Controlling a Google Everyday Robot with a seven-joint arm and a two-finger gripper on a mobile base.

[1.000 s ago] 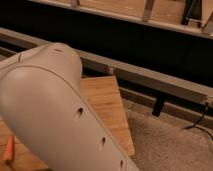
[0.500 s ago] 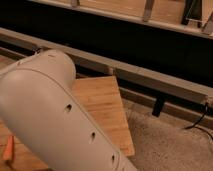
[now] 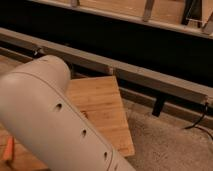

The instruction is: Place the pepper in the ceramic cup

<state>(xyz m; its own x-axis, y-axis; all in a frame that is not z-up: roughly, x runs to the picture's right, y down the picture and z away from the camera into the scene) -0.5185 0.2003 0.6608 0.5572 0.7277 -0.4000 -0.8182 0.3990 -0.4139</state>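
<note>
My gripper is out of view. A large pale grey arm link [image 3: 55, 120] fills the lower left of the camera view and hides what lies behind it. The ceramic cup does not show. No pepper is clearly in view; a small orange sliver [image 3: 8, 150] shows at the lower left edge beside the arm, and I cannot tell what it is. A light wooden board [image 3: 102, 107] lies on the speckled counter, partly covered by the arm.
A grey metal rail [image 3: 135, 75] runs across behind the board, with a dark recess above it. A black cable [image 3: 200, 122] hangs at the right. The speckled grey counter [image 3: 170, 147] stretches to the right of the board.
The arm link has shifted left and slightly down, uncovering more of the wooden board.
</note>
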